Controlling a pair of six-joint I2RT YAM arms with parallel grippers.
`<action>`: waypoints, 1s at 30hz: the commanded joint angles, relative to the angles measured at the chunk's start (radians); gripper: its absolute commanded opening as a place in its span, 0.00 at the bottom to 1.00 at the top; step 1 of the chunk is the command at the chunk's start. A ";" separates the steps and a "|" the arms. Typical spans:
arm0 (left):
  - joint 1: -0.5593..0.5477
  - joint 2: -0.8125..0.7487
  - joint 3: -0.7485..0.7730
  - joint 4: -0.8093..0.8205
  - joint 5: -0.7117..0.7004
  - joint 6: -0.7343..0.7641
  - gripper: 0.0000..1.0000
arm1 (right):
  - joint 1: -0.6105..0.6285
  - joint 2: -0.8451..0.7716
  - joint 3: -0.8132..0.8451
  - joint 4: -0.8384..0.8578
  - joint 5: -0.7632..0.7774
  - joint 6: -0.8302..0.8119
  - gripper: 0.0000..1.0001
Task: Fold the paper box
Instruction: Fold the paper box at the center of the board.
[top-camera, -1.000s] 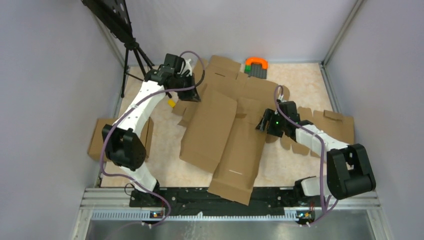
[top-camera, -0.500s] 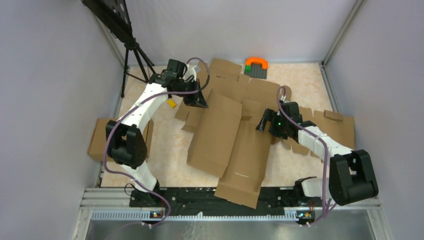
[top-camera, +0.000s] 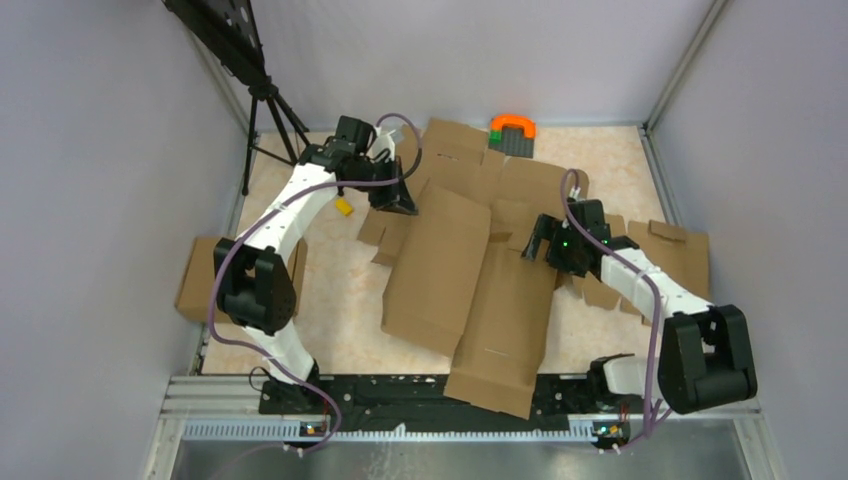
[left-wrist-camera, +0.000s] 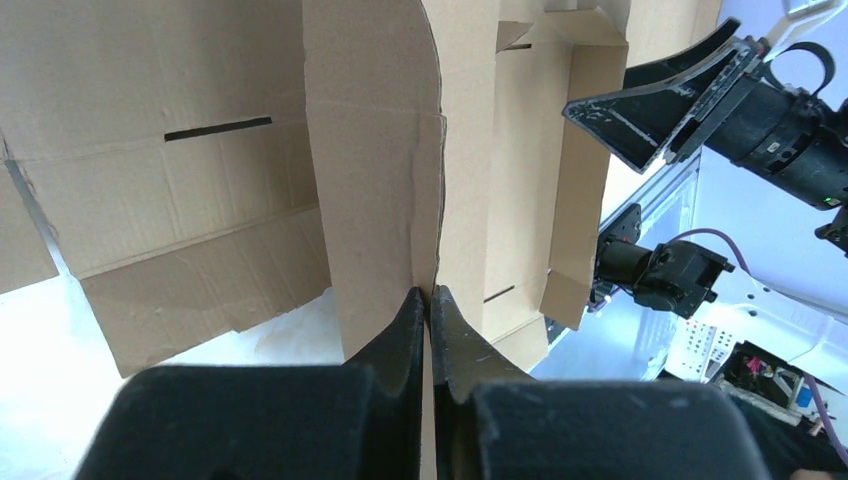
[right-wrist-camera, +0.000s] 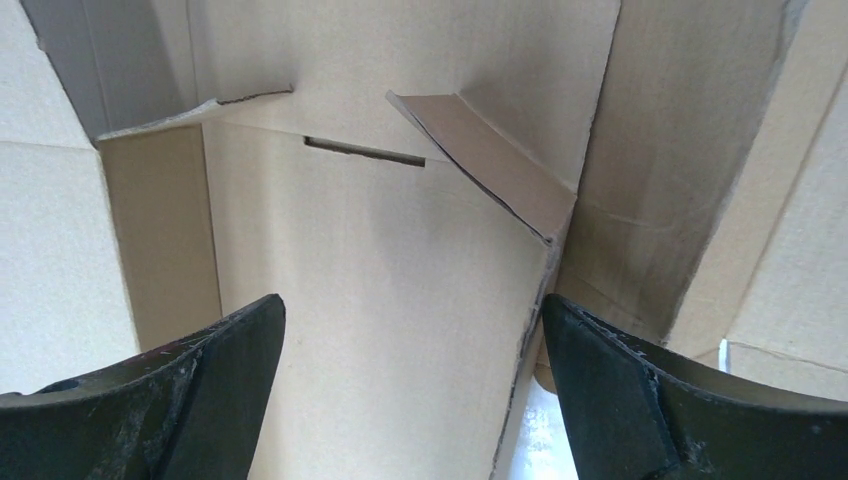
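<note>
Paper box (top-camera: 470, 270) sprawls mid-frame in the top view on the surface (top-camera: 330, 290), half folded, one long panel raised. My left tool (left-wrist-camera: 430, 297) is clamped on that panel's upper edge. My right tool (right-wrist-camera: 410, 310) hangs spread wide over the slotted panel, holding nothing. To fold well, I'd keep the left pinch firm, press the right down along the crease, and mind the loose tab (right-wrist-camera: 490, 165).
</note>
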 joint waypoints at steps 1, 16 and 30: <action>-0.018 0.010 0.041 -0.020 0.062 0.011 0.00 | -0.012 -0.043 0.079 -0.016 0.030 -0.028 0.98; -0.008 0.040 0.193 -0.110 0.052 0.029 0.00 | 0.017 -0.041 -0.051 0.059 -0.131 0.022 0.95; -0.011 0.070 0.210 -0.134 0.038 0.050 0.00 | -0.003 -0.048 0.083 -0.146 0.102 0.028 0.99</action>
